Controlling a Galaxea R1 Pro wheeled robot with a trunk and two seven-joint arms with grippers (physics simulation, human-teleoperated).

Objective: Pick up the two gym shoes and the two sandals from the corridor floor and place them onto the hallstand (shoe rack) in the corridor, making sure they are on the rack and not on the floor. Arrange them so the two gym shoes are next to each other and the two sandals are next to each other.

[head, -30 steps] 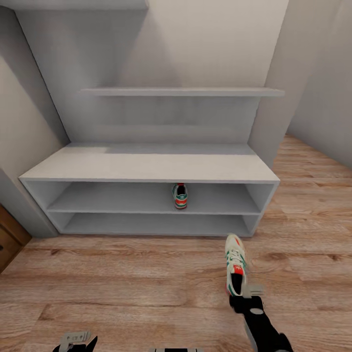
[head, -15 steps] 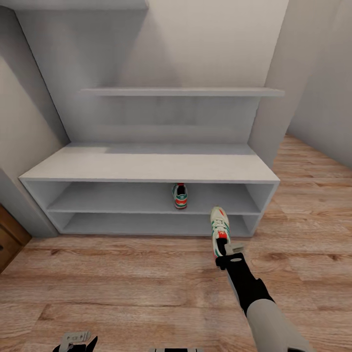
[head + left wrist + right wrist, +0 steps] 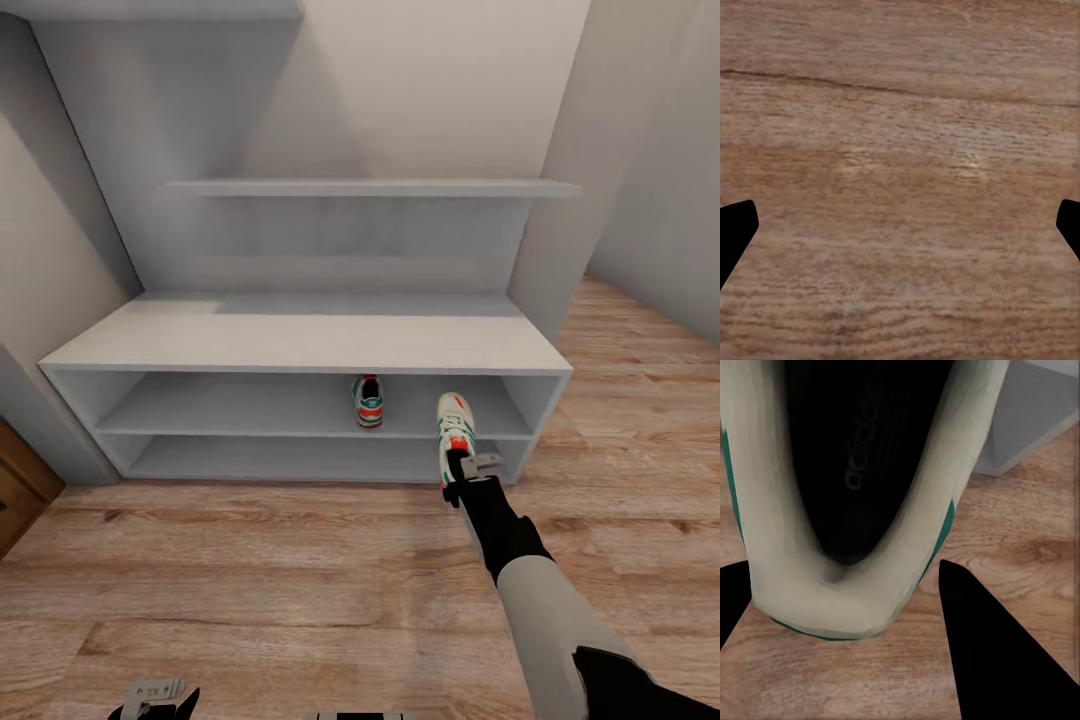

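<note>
Right gripper (image 3: 468, 474): you are holding a gym shoe by its heel, fingers closed on the heel with one finger (image 3: 997, 652) on each outer side; the arm is reaching forward toward the rack.
Held gym shoe (image 3: 455, 428): it is hanging toe-forward at the front of the hallstand, over the front edge of the upper open shelf, right of centre. From the head view you cannot tell whether its sole is touching the shelf. In the right wrist view you are looking into its dark opening (image 3: 862, 457), with wood floor below and a grey corner of the rack beyond.
Second gym shoe (image 3: 368, 400): it is sitting on the upper open shelf near the middle, heel facing you, apart from the held shoe and to its left.
Hallstand (image 3: 300, 340): its bench top is lying bare.
Left gripper (image 3: 155, 693): it is hanging low at the picture's edge; its fingers (image 3: 735, 229) are spread wide over the corridor floor (image 3: 900, 172), holding nothing.
</note>
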